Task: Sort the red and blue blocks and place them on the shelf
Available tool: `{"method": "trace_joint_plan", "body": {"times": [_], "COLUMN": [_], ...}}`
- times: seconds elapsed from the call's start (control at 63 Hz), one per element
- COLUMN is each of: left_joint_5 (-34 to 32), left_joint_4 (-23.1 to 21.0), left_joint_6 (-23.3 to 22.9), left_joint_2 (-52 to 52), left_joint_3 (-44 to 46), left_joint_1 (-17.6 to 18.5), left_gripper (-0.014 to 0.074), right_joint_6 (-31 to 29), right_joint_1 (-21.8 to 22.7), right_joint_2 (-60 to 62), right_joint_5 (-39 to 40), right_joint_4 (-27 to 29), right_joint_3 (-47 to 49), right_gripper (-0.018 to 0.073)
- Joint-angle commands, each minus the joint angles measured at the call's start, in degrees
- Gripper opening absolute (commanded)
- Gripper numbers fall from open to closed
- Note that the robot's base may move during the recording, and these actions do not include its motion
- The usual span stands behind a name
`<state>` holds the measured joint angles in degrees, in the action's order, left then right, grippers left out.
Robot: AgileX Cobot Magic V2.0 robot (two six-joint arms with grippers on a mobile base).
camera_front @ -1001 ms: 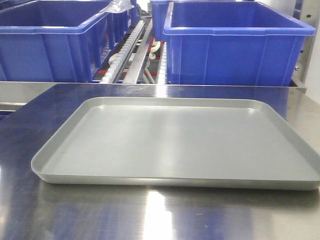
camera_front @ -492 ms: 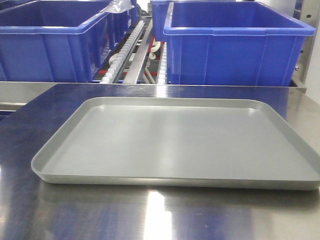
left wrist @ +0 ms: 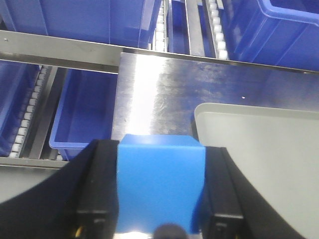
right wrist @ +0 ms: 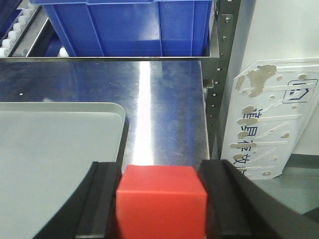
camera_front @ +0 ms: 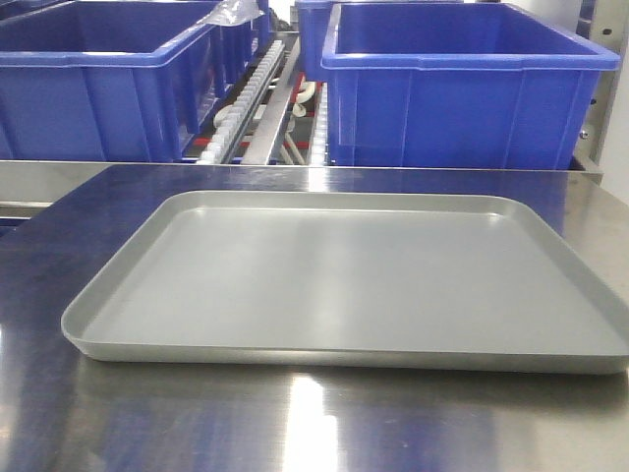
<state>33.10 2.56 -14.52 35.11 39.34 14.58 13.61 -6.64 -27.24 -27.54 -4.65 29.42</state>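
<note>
- Over the table's (left wrist: 149, 94) left edge, the left gripper (left wrist: 160, 164) is clamped on the blue block (left wrist: 159, 191), a finger tight against each side.
- Over the bare strip by the right edge, the right gripper (right wrist: 160, 177) squeezes the red block (right wrist: 160, 204) the same way.
- Mid-table, the tray (camera_front: 324, 203) lies bare, and the front camera shows it exactly as a second ago. Nothing stirs there, so I'd say both blocks are picked and shelving hasn't begun.
- Only the wrist cameras catch blocks and grippers; the front one misses both.
- Past the far edge, the shelf (camera_front: 263, 108) carries blue bins (camera_front: 462, 98); the left wrist camera alone reveals a lower bin (left wrist: 84, 117).
</note>
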Motion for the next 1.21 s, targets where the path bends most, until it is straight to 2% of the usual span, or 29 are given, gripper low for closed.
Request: {"method": "trace_joint_plan", "body": {"times": [0.0, 1.191], "left_joint_5": [-4.9, -4.4], "left_joint_4": [0.4, 0.4], "left_joint_6": [-0.4, -0.4], "left_joint_2": [0.0, 0.0], "left_joint_3": [1.6, 1.6], "left_joint_1": [-0.2, -0.2], "left_gripper": [0.0123, 0.0123], "right_joint_6": [-0.3, -0.3], "right_joint_1": [0.3, 0.3], "right_joint_2": [0.0, 0.0], "right_joint_5": [4.7, 4.7], "right_joint_4": [-1.0, -1.0], "right_joint_3": [1.6, 1.6], "right_gripper": [0.0049, 0.0049]}}
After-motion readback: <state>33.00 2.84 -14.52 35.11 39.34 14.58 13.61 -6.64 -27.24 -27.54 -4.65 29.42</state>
